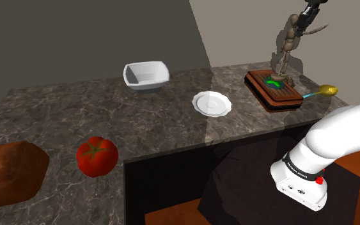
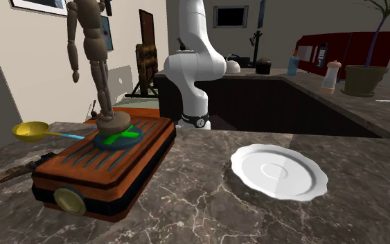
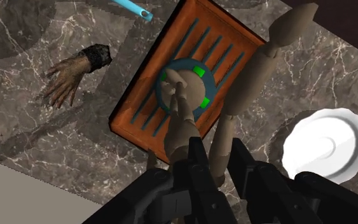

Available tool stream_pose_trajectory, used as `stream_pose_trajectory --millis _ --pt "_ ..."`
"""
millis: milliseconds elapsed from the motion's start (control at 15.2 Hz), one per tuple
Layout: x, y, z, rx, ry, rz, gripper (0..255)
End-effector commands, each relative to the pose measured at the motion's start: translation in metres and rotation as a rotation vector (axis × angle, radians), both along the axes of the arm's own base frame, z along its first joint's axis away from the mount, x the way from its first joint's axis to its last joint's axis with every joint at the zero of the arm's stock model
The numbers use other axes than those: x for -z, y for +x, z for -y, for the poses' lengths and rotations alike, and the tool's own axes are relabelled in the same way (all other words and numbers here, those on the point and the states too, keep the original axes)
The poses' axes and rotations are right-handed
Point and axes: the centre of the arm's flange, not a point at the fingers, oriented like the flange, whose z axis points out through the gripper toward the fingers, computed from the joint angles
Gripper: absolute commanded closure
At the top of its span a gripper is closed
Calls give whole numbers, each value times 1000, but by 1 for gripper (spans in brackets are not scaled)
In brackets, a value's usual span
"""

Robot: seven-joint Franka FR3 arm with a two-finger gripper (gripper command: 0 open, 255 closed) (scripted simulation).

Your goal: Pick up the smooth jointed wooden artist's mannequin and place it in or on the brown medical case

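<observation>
The end effector (image 1: pixel 309 14) hangs high above the far end of the dark marbled counter (image 1: pixel 63 121), its two black fingers clamped on the upper body of the jointed tan mannequin (image 1: pixel 289 35), one finger on each side of the torso. The mannequin stands nearly upright straight below the end effector. One of its arms sticks out sideways past the fingers, and its legs run down to a round base. That base appears to rest on the green cross in a blue ring in the middle of the lid of the brown ribbed case (image 2: pixel 145 149), so the figure is on the case while gripped. The case lies flat on the counter directly beneath the end effector, with a round pale knob on one end wall. Just beside the case, on the side away from the arm's stand, lies a spoon (image 1: pixel 327 90) with a yellow bowl and a light blue handle. A brown hand-shaped object (image 3: pixel 69 76) with a dark cuff lies on the counter near the case. A white plate (image 3: pixel 327 143) sits near the case's opposite side, so the case is between the two. Farther from the end effector is a white squarish bowl (image 1: pixel 146 75). Well apart from it, at the counter's other end, are a red tomato (image 1: pixel 96 155) and a brown loaf (image 1: pixel 9 172).
</observation>
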Motion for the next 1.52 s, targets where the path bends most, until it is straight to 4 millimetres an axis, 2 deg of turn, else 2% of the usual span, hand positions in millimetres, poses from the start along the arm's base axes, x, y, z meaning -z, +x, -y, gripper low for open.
stream_pose_trajectory --millis 0,462,528,858,1122,1452 --pt "10 1 0 0 0 1 255" --pt "10 1 0 0 0 1 255" --pt "10 1 0 0 0 1 0" --pt "10 1 0 0 0 1 0" --pt "-40 3 -1 0 0 1 0" --pt "-40 3 -1 0 0 1 0"
